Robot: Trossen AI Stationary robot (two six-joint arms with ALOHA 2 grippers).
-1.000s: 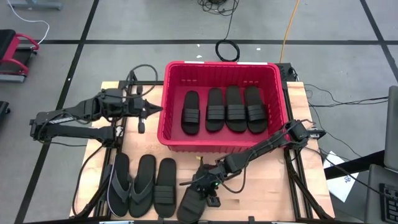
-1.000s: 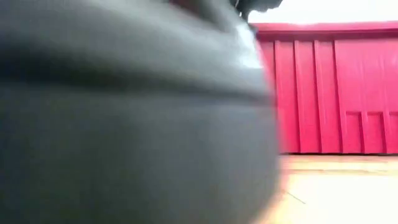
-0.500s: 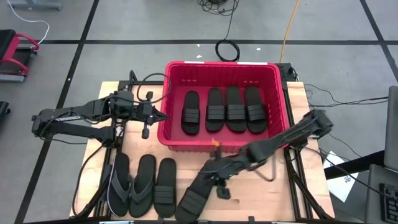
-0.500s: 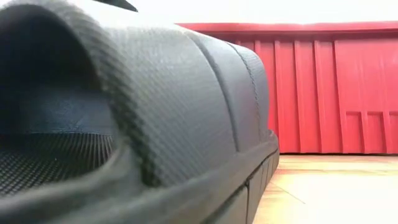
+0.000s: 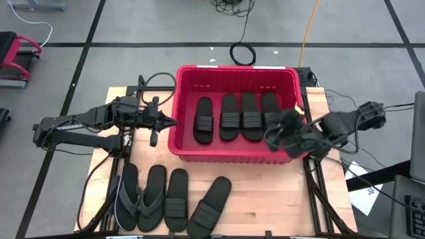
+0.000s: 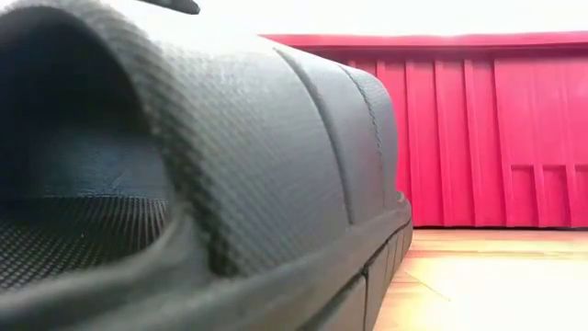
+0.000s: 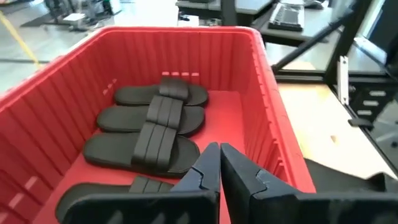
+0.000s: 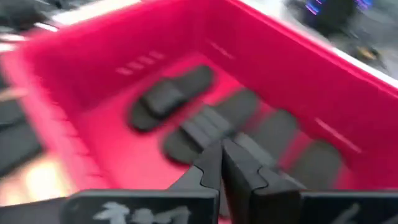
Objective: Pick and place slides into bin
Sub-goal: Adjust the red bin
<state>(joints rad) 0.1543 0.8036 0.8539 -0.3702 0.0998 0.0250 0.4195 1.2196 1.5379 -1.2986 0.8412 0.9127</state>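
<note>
Slides (image 5: pixel 240 117) lie in the bin (image 5: pixel 178 126) under both arms' clenched, empty jaws.

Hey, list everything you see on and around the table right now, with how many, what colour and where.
Bin: one, red, far middle of the table.
Slides in the bin: four, black, side by side.
Slides on the table: two, black, wide-band, near edge; one lies angled.
Flip-flops: two, black, near-left corner beside them.
Table: one, light wood.
Cable coil: one, black, on the floor behind the bin.
Left gripper: jaws shut, at the bin's left rim.
Right gripper: jaws shut, empty, over the bin's right side.
</note>
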